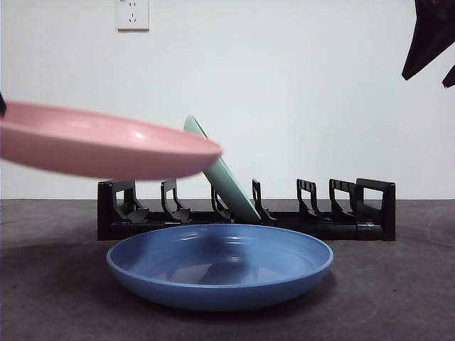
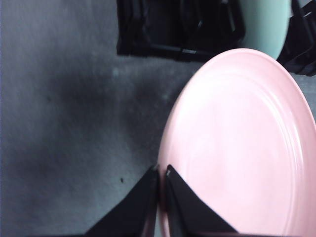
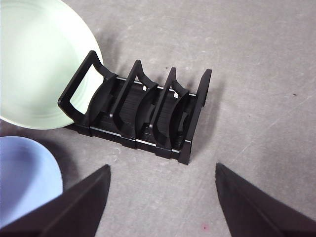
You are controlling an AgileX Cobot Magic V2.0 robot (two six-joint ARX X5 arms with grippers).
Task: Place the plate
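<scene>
On the dark bench the black rack stands with a green plate leaning in a middle slot, and a blue plate lies flat just in front of it. The pink plate hangs in the air in front of the rack, nearly level, pinched at its rim by the left gripper, while the right gripper waits with jaws spread wide over the rack's far end. The grip covers only a thin edge, so the plate may swivel or slip as it is lowered, and its free rim, close to the green plate, could knock it.
</scene>
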